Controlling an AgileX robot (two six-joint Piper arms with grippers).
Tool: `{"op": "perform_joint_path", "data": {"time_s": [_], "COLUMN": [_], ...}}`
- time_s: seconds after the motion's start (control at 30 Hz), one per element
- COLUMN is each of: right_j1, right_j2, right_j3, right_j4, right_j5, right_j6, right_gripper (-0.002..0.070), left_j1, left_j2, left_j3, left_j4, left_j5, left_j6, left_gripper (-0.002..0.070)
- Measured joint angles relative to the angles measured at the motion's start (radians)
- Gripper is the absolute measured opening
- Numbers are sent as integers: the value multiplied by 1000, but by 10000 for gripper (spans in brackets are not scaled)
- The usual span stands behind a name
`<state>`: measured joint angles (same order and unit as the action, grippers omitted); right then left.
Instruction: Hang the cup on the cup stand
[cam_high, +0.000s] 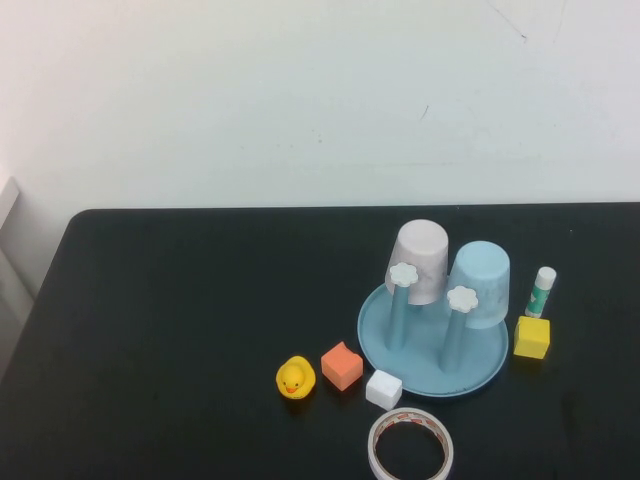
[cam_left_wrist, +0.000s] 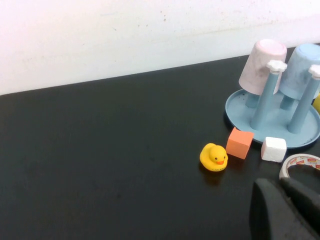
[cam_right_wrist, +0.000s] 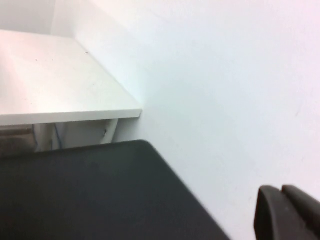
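Hanging upside down on the round light blue cup stand (cam_high: 432, 372), the light blue plastic cup (cam_high: 480, 284) sits beside a pinkish-white cup (cam_high: 419, 260); a yellow duck (cam_high: 295, 378), orange cube (cam_high: 342, 365), white cube (cam_high: 384, 389), tape roll (cam_high: 409, 448), yellow block (cam_high: 532, 337) and glue stick (cam_high: 542, 291) crowd the stand's edge on the black table (cam_high: 180, 330).

From the left wrist, the left gripper (cam_left_wrist: 287, 210) hovers near the tape roll (cam_left_wrist: 300, 166); it is closed and empty.

From the right wrist, the right gripper (cam_right_wrist: 287, 212) faces a white wall (cam_right_wrist: 225, 75), closed and empty.

Light is bright, even and diffuse, washing the white wall almost featureless. The matte black worktop (cam_high: 180, 330) shows little glare and swallows shadows. Both wrist views are soft; the left hand (cam_left_wrist: 286, 210) and right hand (cam_right_wrist: 289, 212) at 5 o'clock are blurred dark shapes.
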<state>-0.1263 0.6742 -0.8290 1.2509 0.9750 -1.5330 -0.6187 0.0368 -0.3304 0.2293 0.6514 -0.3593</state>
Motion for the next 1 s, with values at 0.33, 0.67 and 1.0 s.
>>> {"op": "perform_joint_path", "data": {"time_s": [0.33, 0.67, 1.0], "right_j1": [0, 0, 0], "right_j2": [-254, -439, -485], "right_j3": [18, 167, 259], "right_j4": [0, 4, -4], "right_j5": [-71, -259, -168], "right_j6": [2, 167, 265], "right_gripper": [0, 0, 0], "left_j1": [0, 0, 0], "left_j2": [0, 0, 0], "left_j3": [0, 0, 0], "left_j4": [0, 0, -1], "left_j5": [2, 4, 8], "left_j6": [9, 11, 13], "left_gripper": [0, 0, 0]}}
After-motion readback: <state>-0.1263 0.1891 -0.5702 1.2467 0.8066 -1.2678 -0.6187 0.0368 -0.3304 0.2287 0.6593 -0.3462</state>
